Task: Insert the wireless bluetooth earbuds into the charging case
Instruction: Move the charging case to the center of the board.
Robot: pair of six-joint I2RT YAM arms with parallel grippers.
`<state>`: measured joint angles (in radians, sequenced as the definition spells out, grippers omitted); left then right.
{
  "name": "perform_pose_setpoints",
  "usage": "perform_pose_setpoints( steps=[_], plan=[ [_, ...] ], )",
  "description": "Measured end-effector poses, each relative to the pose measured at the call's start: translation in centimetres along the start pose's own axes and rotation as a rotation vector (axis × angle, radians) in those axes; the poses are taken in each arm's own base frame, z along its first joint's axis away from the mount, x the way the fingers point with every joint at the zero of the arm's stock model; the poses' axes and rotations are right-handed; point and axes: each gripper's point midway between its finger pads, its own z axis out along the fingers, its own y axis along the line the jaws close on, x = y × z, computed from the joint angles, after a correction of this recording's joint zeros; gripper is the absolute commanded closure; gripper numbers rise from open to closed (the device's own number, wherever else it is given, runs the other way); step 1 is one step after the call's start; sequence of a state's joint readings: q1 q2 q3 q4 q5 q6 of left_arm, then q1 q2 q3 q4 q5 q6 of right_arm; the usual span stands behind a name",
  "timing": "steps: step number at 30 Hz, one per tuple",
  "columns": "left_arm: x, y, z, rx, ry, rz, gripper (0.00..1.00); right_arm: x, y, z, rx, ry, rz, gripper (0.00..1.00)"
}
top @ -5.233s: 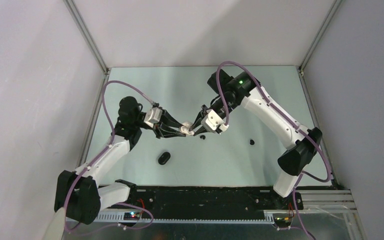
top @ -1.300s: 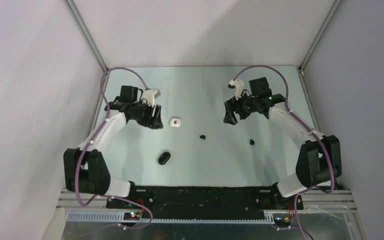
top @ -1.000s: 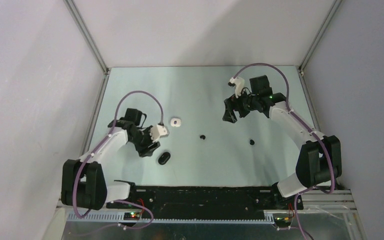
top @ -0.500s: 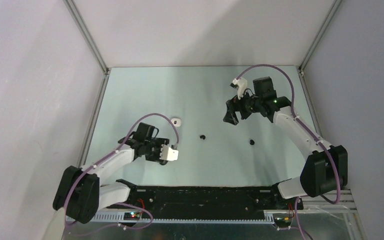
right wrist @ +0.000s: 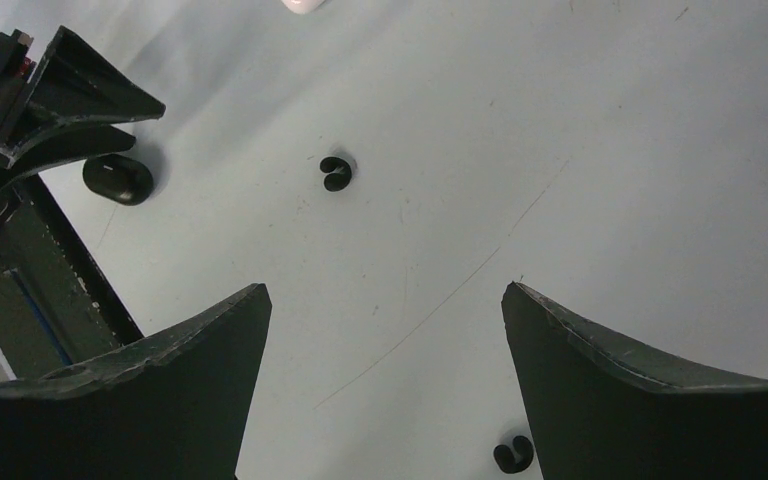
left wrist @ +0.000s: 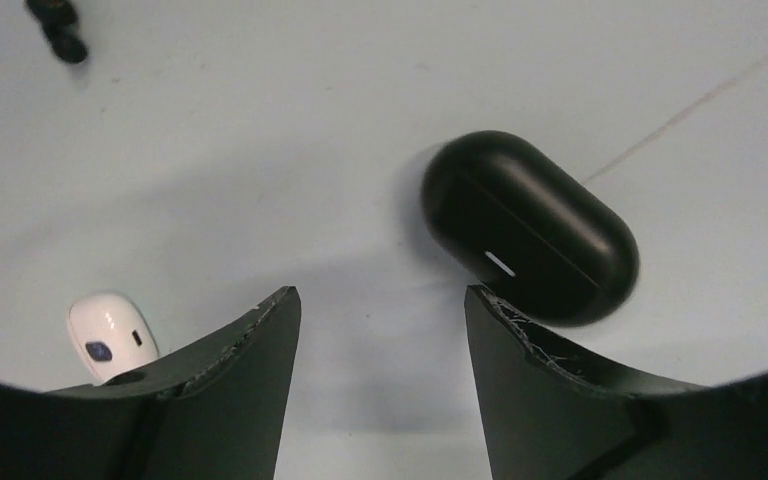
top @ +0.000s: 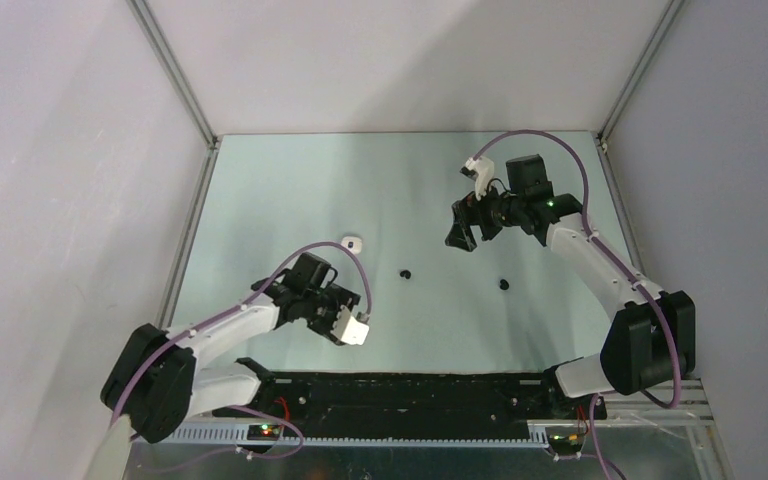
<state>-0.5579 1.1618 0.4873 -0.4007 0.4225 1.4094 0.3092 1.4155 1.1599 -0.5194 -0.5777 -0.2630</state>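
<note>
Just ahead of the left gripper (left wrist: 380, 295), whose jaws stand apart and empty, lies the closed black charging case (left wrist: 530, 228), apparently lined up for a grasp, while the right gripper (right wrist: 385, 290) hangs spread wide, holding nothing, above a loose black earbud (right wrist: 336, 173) on the worktop (right wrist: 610, 150), likely ready to fetch it.

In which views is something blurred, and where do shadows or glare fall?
Left wrist: black case sharp, soft shadow on its left; small glare on white case. Right wrist: black earbud crisp, no blur. Top external: table softly lit.
</note>
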Motion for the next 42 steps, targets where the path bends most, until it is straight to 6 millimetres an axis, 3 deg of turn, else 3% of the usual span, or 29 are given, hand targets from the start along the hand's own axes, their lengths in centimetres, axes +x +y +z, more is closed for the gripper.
perform_pose_setpoints(
  steps=[12, 19, 29, 33, 37, 40, 42],
  plan=[
    [-0.1, -1.8, -0.6, 0.139, 0.011, 0.064, 0.34, 0.4, 0.7, -0.5, -0.012, -0.008, 0.001, 0.09],
    [-2.9, -1.1, -0.2, 0.15, -0.098, 0.149, 0.3, 0.6, 0.8, -0.6, -0.013, -0.007, 0.002, 0.09],
    [-5.3, -2.4, 1.2, 0.262, -0.228, 0.277, 0.3, 0.6, 0.9, -0.6, -0.022, -0.009, 0.008, 0.09],
    [-6.4, -2.7, 1.7, 0.307, -0.279, 0.334, 0.35, 0.8, 0.8, -0.9, -0.023, -0.003, 0.021, 0.09],
    [-7.1, -2.9, 2.2, 0.366, -0.31, 0.358, 0.48, 1.4, 0.8, -1.3, -0.017, 0.006, 0.036, 0.09],
    [-7.4, -2.1, 2.6, 0.408, -0.318, 0.351, 0.59, 1.4, 0.8, -1.8, -0.012, 0.004, 0.039, 0.09],
    [-7.8, -1.4, 2.7, 0.429, -0.323, 0.338, 0.61, 1.4, 0.9, -2.0, -0.01, 0.0, 0.039, 0.09]
  ],
)
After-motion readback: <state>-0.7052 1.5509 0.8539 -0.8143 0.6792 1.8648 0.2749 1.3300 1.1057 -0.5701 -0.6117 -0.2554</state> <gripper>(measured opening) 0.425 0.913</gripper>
